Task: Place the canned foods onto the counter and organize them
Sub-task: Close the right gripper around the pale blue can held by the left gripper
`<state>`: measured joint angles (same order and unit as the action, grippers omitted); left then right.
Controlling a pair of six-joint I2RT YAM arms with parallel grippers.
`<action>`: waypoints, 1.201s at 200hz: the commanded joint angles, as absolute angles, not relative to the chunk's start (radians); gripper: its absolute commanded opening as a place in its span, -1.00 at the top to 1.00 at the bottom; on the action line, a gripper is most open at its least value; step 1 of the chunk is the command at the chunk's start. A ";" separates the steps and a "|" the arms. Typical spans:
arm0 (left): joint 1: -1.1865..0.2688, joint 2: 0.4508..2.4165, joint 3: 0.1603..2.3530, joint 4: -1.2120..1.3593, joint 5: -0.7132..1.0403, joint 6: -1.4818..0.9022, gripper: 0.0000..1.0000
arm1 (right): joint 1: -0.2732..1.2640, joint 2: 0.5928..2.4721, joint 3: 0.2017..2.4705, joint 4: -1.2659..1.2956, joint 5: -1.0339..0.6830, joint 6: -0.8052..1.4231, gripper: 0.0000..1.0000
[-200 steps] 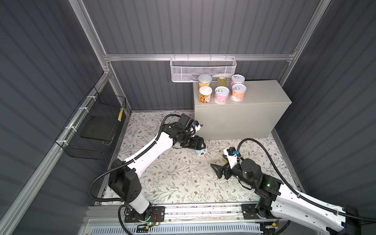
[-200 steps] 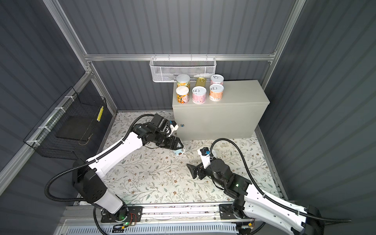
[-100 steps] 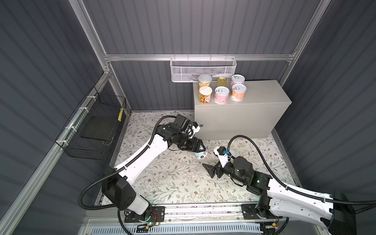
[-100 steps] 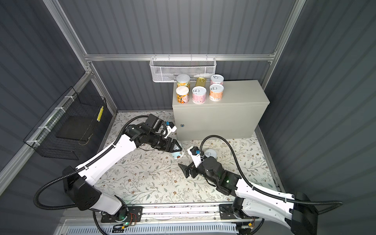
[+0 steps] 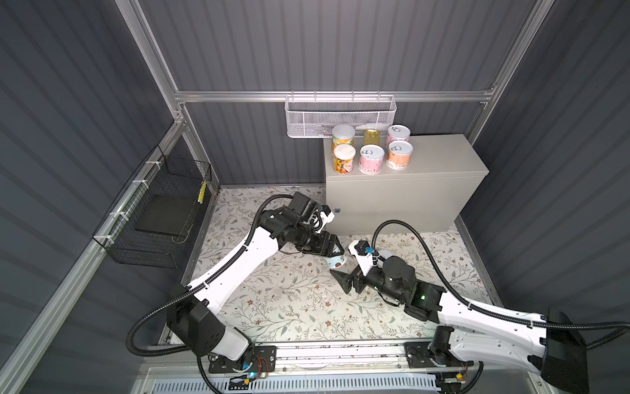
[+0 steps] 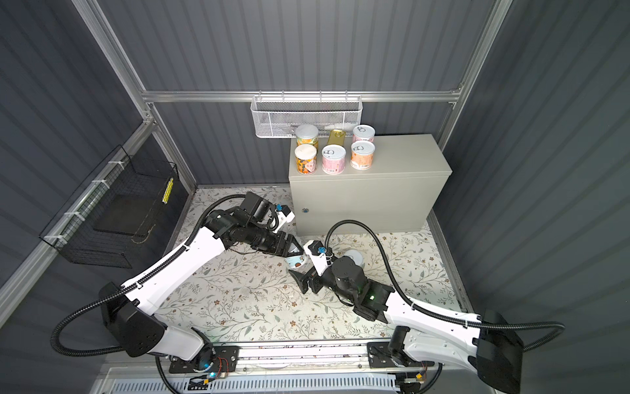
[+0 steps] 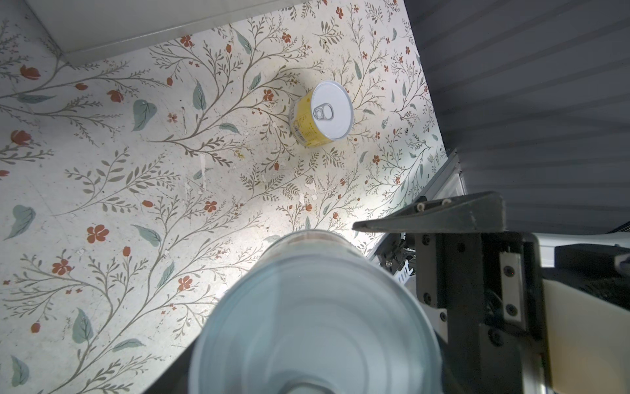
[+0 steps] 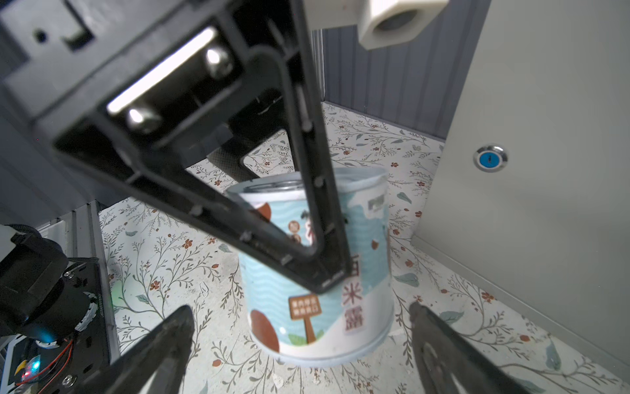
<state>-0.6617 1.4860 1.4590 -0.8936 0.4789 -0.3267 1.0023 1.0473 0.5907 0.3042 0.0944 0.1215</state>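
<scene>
Two claws, one can: left gripper clamps upright blue-label can from above; right gripper gapes empty, can just ahead between its fingers, axis vertical.

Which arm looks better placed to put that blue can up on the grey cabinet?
Probably the left. The left gripper is clamped on the blue can beside the counter. The right gripper is open and empty, merely pointing at it.

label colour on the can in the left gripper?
The can has a light blue wavy label with white and brown accents; best in the right wrist view.
</scene>
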 commanded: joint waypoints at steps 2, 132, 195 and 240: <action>-0.661 1.429 1.446 -0.855 0.535 -0.348 0.03 | 1.008 1.075 0.631 0.348 0.084 0.102 -0.98; -0.661 1.396 1.405 -0.859 0.569 -0.332 0.03 | 1.009 1.190 0.702 0.367 0.059 0.075 -0.98; -0.661 1.391 1.405 -0.870 0.560 -0.322 0.03 | 1.016 1.210 0.713 0.380 0.058 0.071 -0.72; -0.661 1.384 1.405 -0.876 0.554 -0.318 0.02 | 1.019 1.217 0.709 0.405 0.053 0.079 -0.56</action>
